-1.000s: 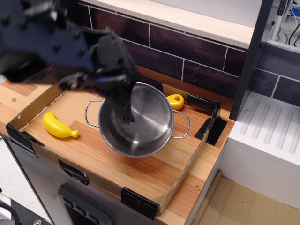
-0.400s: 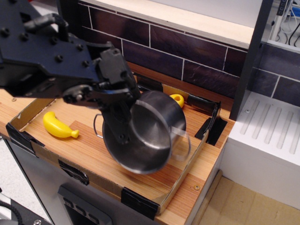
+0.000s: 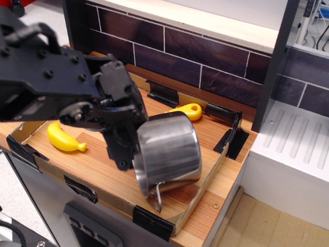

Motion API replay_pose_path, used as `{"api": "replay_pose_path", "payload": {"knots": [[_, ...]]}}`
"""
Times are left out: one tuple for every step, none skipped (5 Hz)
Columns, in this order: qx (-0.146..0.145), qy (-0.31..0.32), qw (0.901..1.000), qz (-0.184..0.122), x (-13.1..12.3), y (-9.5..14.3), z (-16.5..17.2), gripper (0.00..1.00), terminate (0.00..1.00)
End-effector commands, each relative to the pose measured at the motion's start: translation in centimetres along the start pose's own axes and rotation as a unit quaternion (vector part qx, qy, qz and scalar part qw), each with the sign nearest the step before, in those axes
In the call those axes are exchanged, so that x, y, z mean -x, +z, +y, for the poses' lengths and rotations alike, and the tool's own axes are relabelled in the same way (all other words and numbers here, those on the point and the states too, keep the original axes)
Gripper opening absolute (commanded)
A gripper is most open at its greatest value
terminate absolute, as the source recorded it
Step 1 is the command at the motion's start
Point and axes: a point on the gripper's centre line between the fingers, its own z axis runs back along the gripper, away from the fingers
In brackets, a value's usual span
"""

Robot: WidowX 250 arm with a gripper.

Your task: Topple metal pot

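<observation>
The shiny metal pot (image 3: 167, 152) lies tipped on its side on the wooden tray floor (image 3: 100, 167), its steel wall facing up and its mouth turned toward the gripper. One wire loop handle (image 3: 158, 198) hangs down at its front. My black gripper (image 3: 126, 146) is at the pot's rim on the left, its fingers (image 3: 122, 154) partly behind the rim. I cannot tell whether the jaws hold the rim or only touch it.
A yellow toy banana (image 3: 64, 138) lies at the tray's left. A second yellow object (image 3: 187, 110) lies behind the pot. The low cardboard wall (image 3: 205, 180) with black tape corners rims the tray. Dark tiled wall behind, white cabinet (image 3: 290, 149) at right.
The pot went from upright, mouth up, to lying on its side, rolling forward and right. The gripper moved down and left with the rim.
</observation>
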Motion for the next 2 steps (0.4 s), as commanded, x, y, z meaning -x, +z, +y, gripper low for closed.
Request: {"api": "replay_pose_path", "payload": {"knots": [[0.057, 0.001, 0.9972, 0.048, 0.32, 1.61, 1.36, 1.0, 0.0], [0.083, -0.003, 0.9946, 0.063, 0.21, 1.88, 1.47, 1.0, 0.0]]}}
